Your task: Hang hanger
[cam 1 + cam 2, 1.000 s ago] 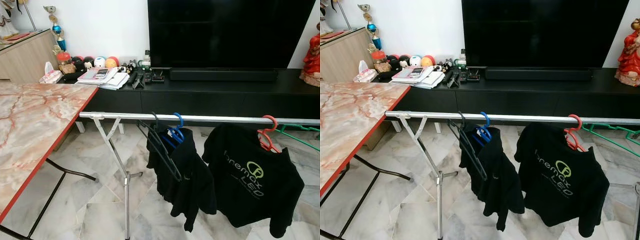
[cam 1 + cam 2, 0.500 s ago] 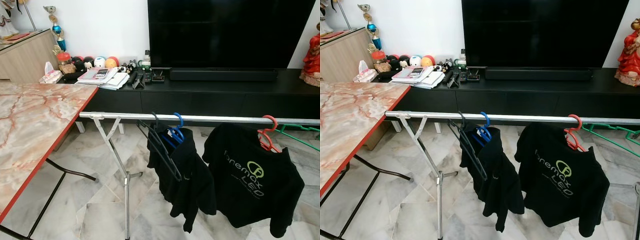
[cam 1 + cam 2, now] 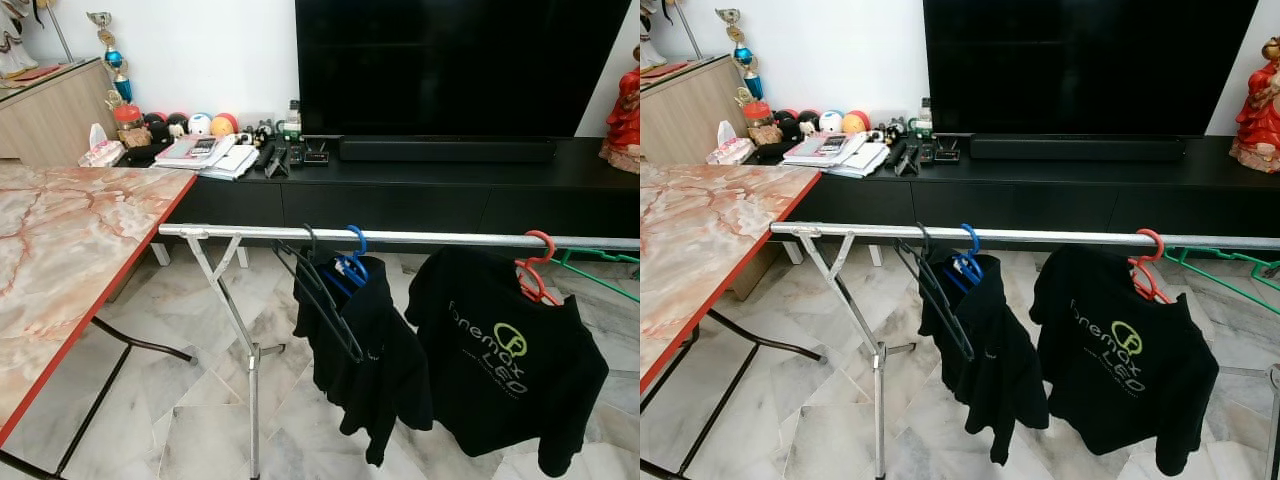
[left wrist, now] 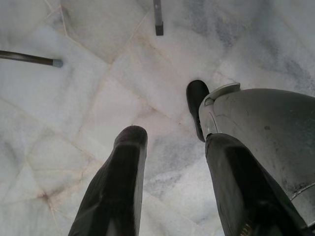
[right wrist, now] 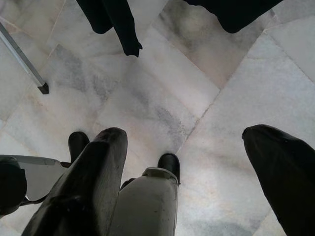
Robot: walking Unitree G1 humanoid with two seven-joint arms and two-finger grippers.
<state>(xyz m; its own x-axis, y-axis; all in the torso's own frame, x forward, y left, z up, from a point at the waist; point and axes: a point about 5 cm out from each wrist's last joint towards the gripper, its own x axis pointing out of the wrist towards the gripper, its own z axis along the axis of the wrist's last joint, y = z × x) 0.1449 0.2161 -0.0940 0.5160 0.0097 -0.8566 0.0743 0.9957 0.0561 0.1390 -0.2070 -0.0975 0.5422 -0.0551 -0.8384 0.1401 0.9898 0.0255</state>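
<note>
A silver clothes rail [image 3: 420, 238] runs across in front of me. On it hang a blue hanger [image 3: 352, 262] and an empty black hanger [image 3: 318, 290] by a black garment [image 3: 375, 370]. Further right a red hanger [image 3: 533, 270] carries a black T-shirt with a green logo [image 3: 505, 360]. A green hanger [image 3: 600, 272] shows at the far right of the rail. My left gripper [image 4: 174, 142] hangs open over the marble floor, nothing between its fingers. My right gripper [image 5: 186, 135] also hangs open above the floor, below the garments' hems.
A marble-topped table with a red edge [image 3: 60, 260] stands at my left. The rack's silver leg [image 3: 250, 390] stands on the floor ahead. Behind the rail is a black TV console [image 3: 420, 195] with a large TV, books and small ornaments. My feet [image 5: 170, 162] stand on the marble floor.
</note>
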